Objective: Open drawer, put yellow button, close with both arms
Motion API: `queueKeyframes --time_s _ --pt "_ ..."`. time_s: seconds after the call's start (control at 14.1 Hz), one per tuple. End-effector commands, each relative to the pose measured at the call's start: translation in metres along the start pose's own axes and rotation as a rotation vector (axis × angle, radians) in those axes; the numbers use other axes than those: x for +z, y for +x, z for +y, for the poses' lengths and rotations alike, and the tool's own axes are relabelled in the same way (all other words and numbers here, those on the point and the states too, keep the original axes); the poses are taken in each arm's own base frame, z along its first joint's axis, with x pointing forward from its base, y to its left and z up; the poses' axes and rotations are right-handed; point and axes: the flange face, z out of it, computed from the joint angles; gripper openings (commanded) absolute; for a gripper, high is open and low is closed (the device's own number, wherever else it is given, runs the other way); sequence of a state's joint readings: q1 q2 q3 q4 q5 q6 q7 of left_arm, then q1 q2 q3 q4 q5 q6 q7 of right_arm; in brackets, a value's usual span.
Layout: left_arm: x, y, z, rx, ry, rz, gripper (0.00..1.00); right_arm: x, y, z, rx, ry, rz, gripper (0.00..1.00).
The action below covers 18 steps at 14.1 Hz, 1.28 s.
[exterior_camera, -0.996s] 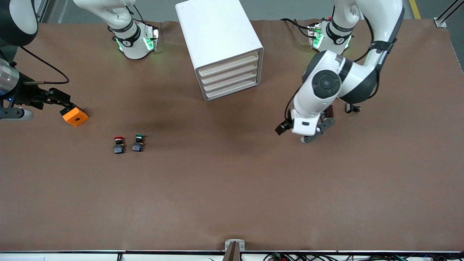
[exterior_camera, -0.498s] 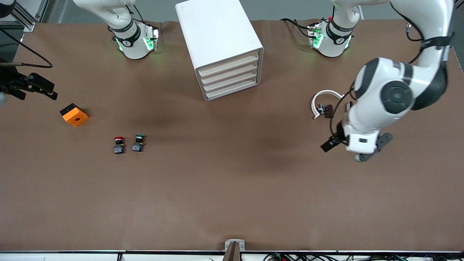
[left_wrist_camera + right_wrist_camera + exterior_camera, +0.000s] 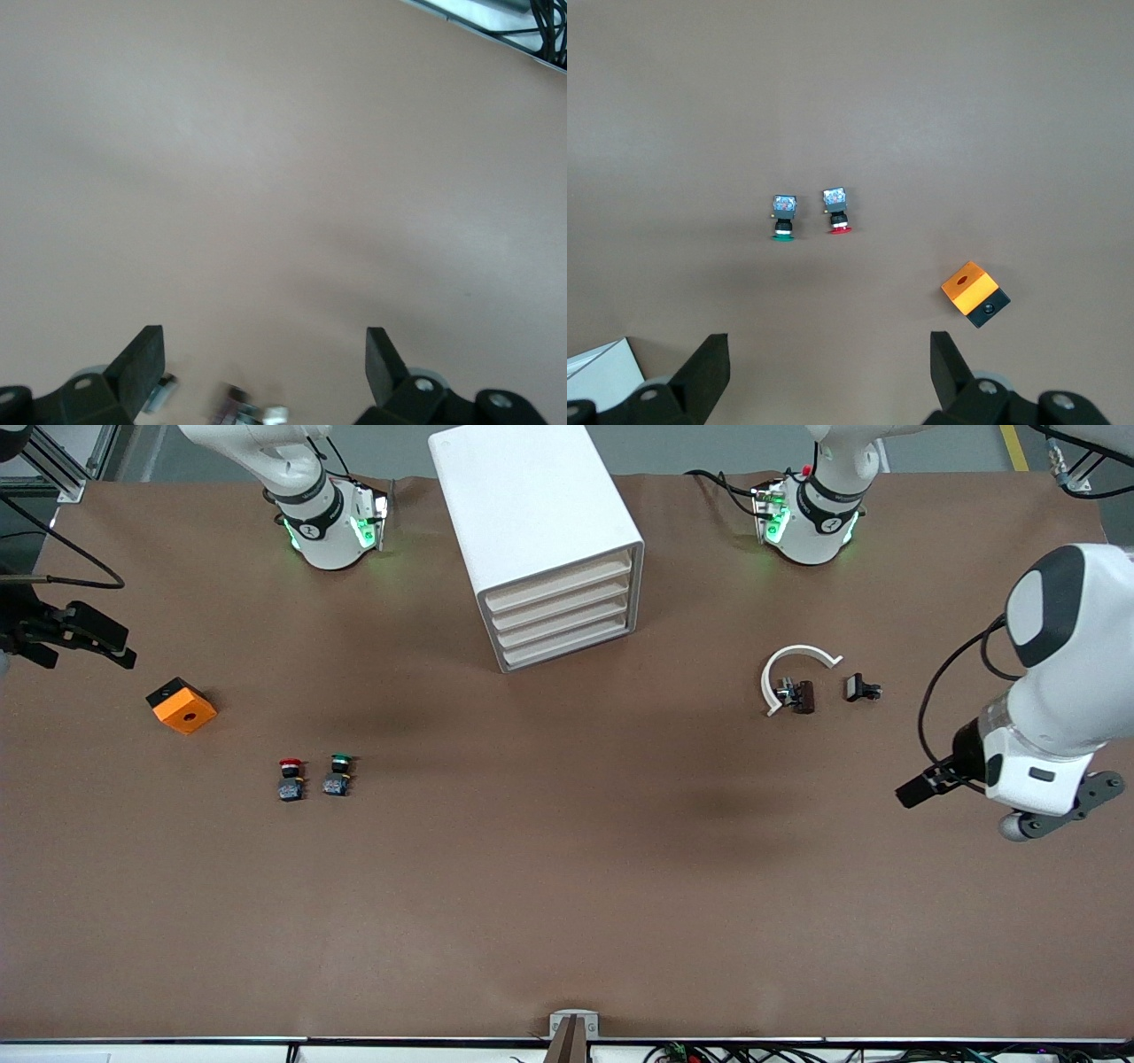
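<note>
The left gripper (image 3: 264,347), fingers spread and empty, had swung off the white curved clip (image 3: 791,662) to hang over bare table at the left arm's end. The right gripper (image 3: 829,351), also spread and empty, had drawn back from the orange block with a black base (image 3: 182,706). The top cream-fronted drawer (image 3: 558,583) sat flush in the white rounded cabinet (image 3: 523,496). The yellow button was nowhere visible, so it was probably inside, with the task done.

White cabinet (image 3: 532,514) on brown table (image 3: 567,886); orange-and-black block (image 3: 182,706); red-capped (image 3: 291,779) and green-capped buttons (image 3: 337,774).
</note>
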<state>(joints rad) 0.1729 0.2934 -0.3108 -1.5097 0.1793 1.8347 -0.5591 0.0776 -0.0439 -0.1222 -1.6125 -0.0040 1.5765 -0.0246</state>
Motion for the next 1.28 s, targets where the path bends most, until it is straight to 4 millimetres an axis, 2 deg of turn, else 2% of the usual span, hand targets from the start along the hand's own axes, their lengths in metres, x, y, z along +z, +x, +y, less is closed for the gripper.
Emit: queueKeyframes --time_s 0.0,0.21,0.43,0.57,0.71,0.92,1.07,1.21 --pt "-0.04 -0.008 -0.017 0.089 0.049 0.035 1.0 -0.006 0.0 0.006 0.023 -0.009 0.0 1.0" --pt "-0.07 -0.014 -0.046 0.156 0.054 0.035 1.0 -0.012 -0.001 0.006 0.049 -0.009 0.006 1.0" --pt "-0.11 -0.04 -0.061 0.247 0.052 0.039 1.0 -0.012 -0.001 0.007 0.062 -0.011 0.004 1.0" --pt "-0.125 -0.055 -0.084 0.257 -0.017 -0.012 1.0 -0.011 -0.001 0.007 0.06 -0.011 0.003 1.0" --pt "-0.135 -0.076 -0.092 0.258 -0.042 -0.013 1.0 -0.011 -0.001 0.006 0.057 -0.011 0.003 1.0" --pt "-0.147 -0.111 -0.089 0.285 -0.029 -0.022 1.0 -0.011 -0.001 0.006 0.057 -0.011 0.003 1.0" --pt "-0.147 -0.12 -0.084 0.299 -0.026 -0.026 1.0 -0.011 -0.001 0.007 0.059 -0.011 0.003 1.0" --pt "-0.146 -0.115 -0.089 0.29 -0.032 -0.028 1.0 -0.011 -0.001 0.006 0.057 -0.011 0.003 1.0"
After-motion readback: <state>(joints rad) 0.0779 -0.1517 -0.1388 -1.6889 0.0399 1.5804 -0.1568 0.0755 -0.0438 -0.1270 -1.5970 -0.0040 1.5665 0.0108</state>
